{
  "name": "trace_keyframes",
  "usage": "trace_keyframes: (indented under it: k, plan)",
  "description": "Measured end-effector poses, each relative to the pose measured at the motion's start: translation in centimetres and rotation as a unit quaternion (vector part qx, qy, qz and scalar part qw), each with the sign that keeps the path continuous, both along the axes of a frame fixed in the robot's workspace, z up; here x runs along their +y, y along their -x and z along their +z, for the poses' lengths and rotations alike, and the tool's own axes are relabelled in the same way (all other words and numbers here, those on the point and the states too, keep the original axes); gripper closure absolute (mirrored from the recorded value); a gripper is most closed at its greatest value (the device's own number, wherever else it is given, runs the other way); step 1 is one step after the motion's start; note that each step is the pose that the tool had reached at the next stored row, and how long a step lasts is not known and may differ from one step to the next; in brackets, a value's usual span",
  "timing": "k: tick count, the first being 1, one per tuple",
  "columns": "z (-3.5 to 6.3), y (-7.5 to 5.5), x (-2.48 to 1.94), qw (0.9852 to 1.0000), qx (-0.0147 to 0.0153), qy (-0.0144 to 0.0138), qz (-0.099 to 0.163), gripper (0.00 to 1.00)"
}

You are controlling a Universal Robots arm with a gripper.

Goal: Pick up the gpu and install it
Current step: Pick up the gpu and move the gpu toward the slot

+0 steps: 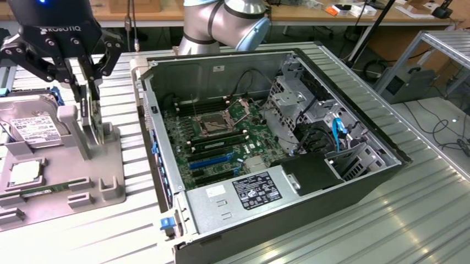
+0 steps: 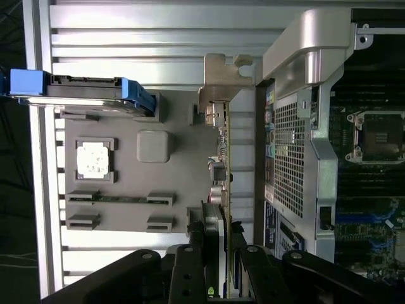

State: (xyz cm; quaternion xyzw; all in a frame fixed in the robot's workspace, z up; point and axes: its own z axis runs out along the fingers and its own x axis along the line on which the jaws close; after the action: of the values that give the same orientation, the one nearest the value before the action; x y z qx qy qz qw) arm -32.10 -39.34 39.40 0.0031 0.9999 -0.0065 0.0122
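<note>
I have the claw (image 1: 89, 105) closed on the gpu (image 2: 222, 158), pinching the card by one long edge. The card stands on edge over the grey holder tray (image 1: 81, 181), beside the open computer case (image 1: 345, 82). I can't quite tell whether it has cleared its slot. The grasp looks done; seating it on the motherboard (image 1: 213, 144) remains.

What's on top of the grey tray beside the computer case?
A hard drive, a processor chip, a memory stick and the upright gpu, held by the gripper. The gpu's bottom edge is hidden by its holder.
</note>
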Motion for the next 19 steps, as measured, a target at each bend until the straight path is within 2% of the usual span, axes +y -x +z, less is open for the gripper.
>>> trace_keyframes:
  k: [13, 19]
  plan:
    - [2.41, 0.0, 0.00, 1.0000, 0.0000, 0.0000, 0.000, 0.73]
    - [2.44, 0.0, 0.00, 1.0000, 0.0000, 0.0000, 0.000, 0.73]
